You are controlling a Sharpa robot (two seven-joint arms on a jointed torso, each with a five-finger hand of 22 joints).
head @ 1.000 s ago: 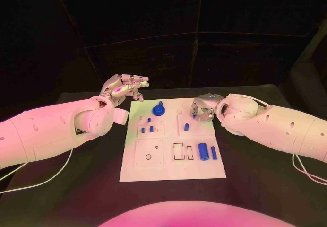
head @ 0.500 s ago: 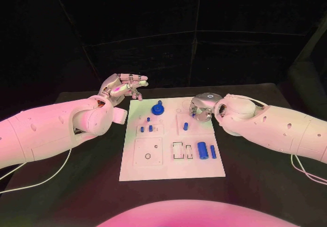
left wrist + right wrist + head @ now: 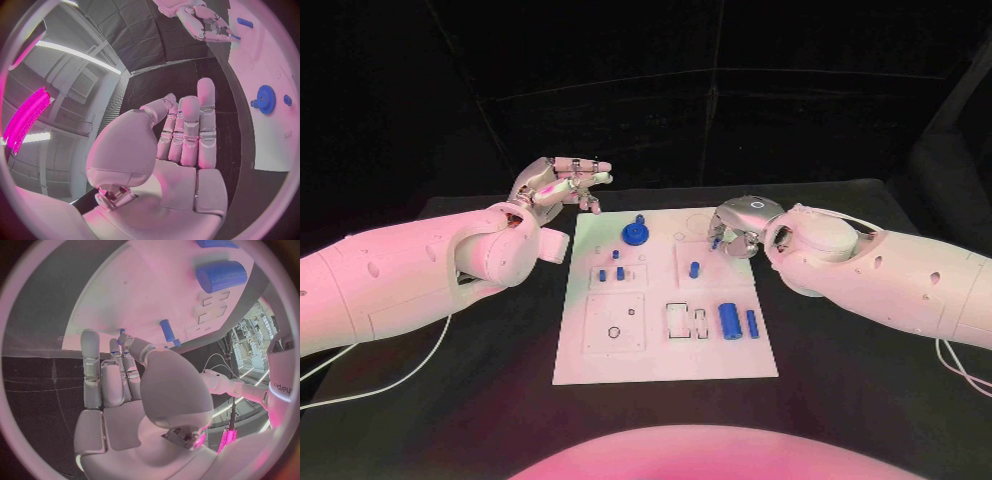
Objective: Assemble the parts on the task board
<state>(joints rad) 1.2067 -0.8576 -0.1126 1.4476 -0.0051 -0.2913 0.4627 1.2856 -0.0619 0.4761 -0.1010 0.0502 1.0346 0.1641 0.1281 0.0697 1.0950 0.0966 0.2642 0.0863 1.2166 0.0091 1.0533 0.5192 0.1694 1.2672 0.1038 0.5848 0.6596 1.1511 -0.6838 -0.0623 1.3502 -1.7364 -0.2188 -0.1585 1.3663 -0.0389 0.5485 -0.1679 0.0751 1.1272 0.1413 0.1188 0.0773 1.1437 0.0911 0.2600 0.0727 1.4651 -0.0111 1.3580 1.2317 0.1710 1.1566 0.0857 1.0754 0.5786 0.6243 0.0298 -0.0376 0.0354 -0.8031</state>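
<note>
- The right robot hand (image 3: 734,228) hovers at the far right corner of the flat white task board (image 3: 668,352), fingers curled round a small blue peg (image 3: 122,333), probably to seat it.
- The left robot hand (image 3: 563,184) waits off the board's far left corner, fingers apart and empty, leaving room.
- A blue toothed gear (image 3: 635,234), a short blue pin (image 3: 692,267) and a fat blue cylinder (image 3: 728,319) lie on the board, which rests mid-bench (image 3: 444,400).

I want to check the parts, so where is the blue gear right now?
In the head view the blue gear sits at the far end of the task board, toward its left side, near the left hand and across from the right hand.
</note>
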